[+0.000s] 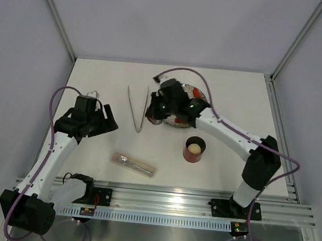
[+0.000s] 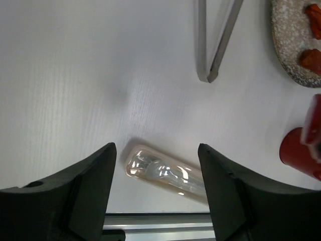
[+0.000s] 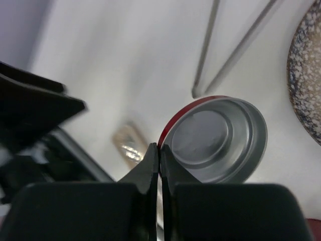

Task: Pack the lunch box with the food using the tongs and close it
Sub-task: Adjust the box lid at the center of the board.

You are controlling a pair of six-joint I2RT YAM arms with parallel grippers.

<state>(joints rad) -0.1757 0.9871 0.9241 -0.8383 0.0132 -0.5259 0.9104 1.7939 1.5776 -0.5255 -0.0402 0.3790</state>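
The right gripper (image 3: 159,150) pinches the rim of the round red lid (image 3: 215,140), jaws closed tight on its edge and the shiny underside facing the wrist camera; whether the lid is clear of the table is hard to say. Just beyond lie the tongs (image 1: 138,108) and the speckled plate (image 2: 288,45) with red-brown sausages (image 2: 311,57). The lunch box (image 1: 193,159) stands open nearby, a pale ball (image 1: 193,149) inside. The left gripper (image 2: 156,148) hovers open and empty above a cased spoon (image 2: 165,170).
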